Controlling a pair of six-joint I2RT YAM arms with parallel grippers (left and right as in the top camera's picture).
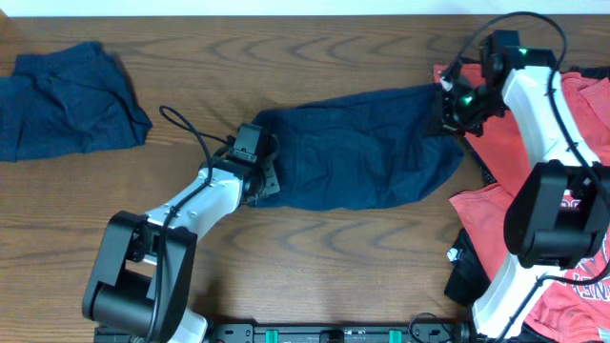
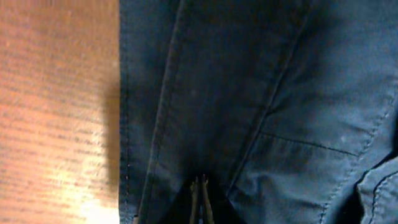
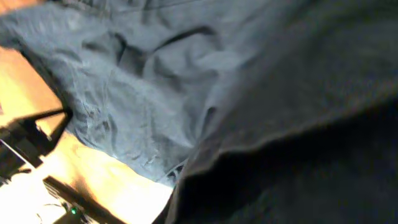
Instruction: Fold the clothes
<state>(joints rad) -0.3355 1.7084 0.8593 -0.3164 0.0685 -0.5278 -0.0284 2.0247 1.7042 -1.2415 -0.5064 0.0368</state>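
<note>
A pair of navy shorts lies stretched across the middle of the table between my two grippers. My left gripper [image 1: 264, 164] is at its left end. In the left wrist view the fingers [image 2: 200, 198] are pressed together on the navy cloth [image 2: 249, 93] by a seam. My right gripper [image 1: 446, 107] is at the shorts' right end, which rises towards it. In the right wrist view the navy cloth [image 3: 155, 81] drapes over the lens and hides the fingers. A second pair of navy shorts lies folded at the far left. Coral-red T-shirts [image 1: 583, 114] with lettering are piled at the right.
More coral-red cloth [image 1: 581, 281] and a dark garment [image 1: 472, 276] lie at the front right beside the right arm's base. The wooden table [image 1: 334, 267] shows bare in front of the stretched shorts. The left arm's cable [image 1: 191, 133] loops above the table.
</note>
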